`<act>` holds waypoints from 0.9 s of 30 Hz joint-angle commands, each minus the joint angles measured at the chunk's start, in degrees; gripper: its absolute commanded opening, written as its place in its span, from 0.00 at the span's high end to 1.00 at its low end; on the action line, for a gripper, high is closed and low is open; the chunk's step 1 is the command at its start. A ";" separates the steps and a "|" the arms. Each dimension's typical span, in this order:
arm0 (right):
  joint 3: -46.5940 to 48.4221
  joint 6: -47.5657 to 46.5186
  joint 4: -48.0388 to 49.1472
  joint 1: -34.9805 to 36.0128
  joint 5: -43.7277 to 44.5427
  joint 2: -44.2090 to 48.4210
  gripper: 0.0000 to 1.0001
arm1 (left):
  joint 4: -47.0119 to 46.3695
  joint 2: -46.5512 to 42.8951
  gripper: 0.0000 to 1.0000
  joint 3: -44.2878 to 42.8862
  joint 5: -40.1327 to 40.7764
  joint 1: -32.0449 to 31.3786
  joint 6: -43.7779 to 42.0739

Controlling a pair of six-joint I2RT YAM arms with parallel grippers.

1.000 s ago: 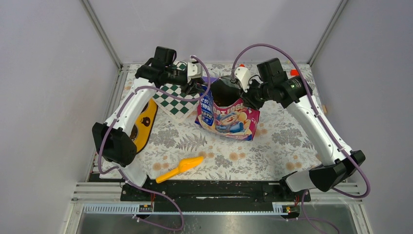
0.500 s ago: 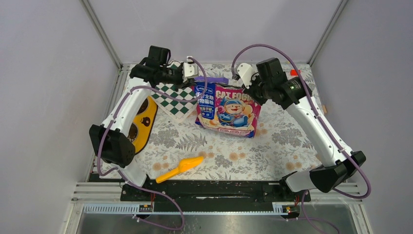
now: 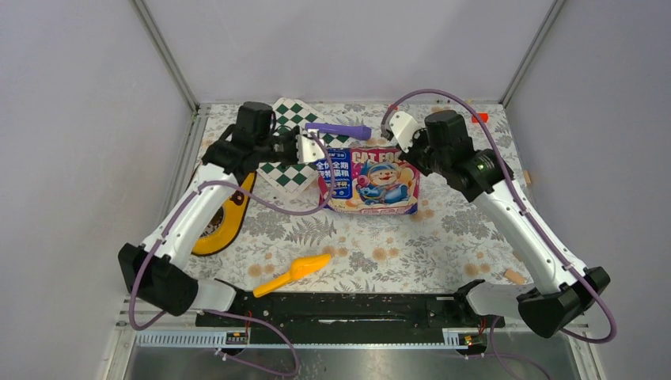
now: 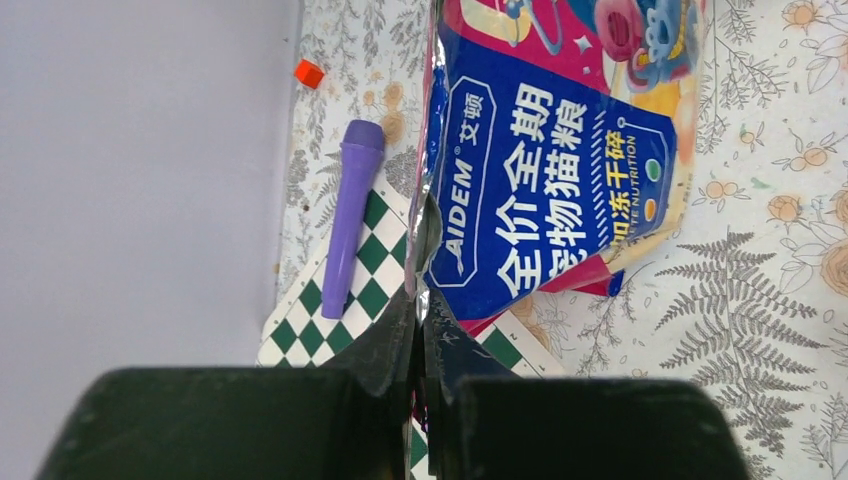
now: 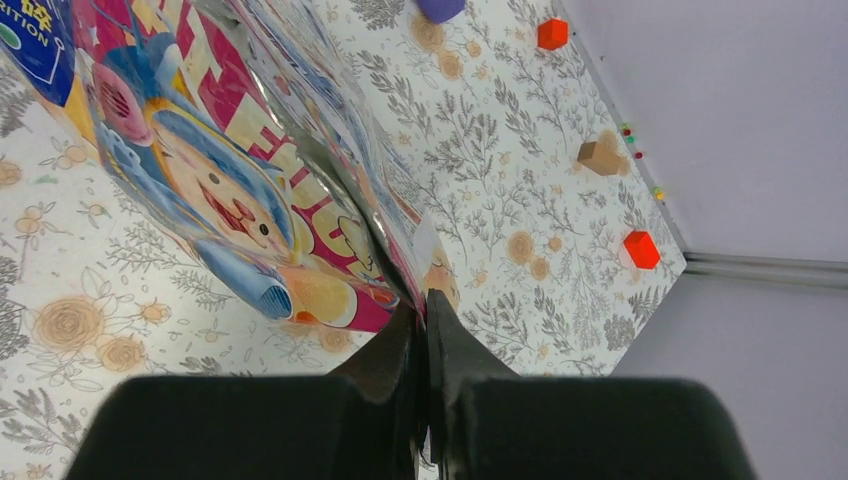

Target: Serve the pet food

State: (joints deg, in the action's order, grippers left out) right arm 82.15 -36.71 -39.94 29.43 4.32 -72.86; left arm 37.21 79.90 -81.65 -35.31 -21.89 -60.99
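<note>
Top view, food bag (image 3: pixel 372 180) now pulled flat, its mouth no longer gaping, left pincer (image 3: pixel 315 153) and right pincer (image 3: pixel 410 152) each clamped on a top corner

Cannot see inside the pet food bag (image 3: pixel 370 180) from any view. Cut off by the top edge in the left wrist view, by the top and left edges in the right wrist view. Cannot make out the left gripper (image 4: pixel 418 320) fingertips from above, buried behind wrist and cable. Partly hidden under the left forearm: the yellow feeder (image 3: pixel 233 214). Partly covered by wrist and bag: the checkered board (image 3: pixel 290 111). Only the tip of the purple marker-like cylinder (image 5: pixel 440 8) at the right wrist view's top edge. Too small to identify: coloured specks (image 5: pixel 637 155) along the wall, a tan piece (image 3: pixel 515 276) near the right arm's base.
</note>
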 commanded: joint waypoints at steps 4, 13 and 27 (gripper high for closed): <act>-6.86 -1.57 17.07 -2.27 13.63 11.50 1.00 | -21.57 -11.11 1.00 12.68 15.07 2.08 -1.04; -32.67 -4.95 41.91 -2.27 25.56 13.44 1.00 | -36.52 -16.04 1.00 33.68 26.47 -0.91 -2.20; -33.69 -18.53 47.03 -2.59 29.36 15.63 1.00 | -32.31 -17.26 1.00 32.86 29.83 -1.23 -4.92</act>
State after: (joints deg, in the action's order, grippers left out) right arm 49.32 -44.29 1.91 30.57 10.48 -59.33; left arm -3.49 64.60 -48.03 -24.32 -26.87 -63.18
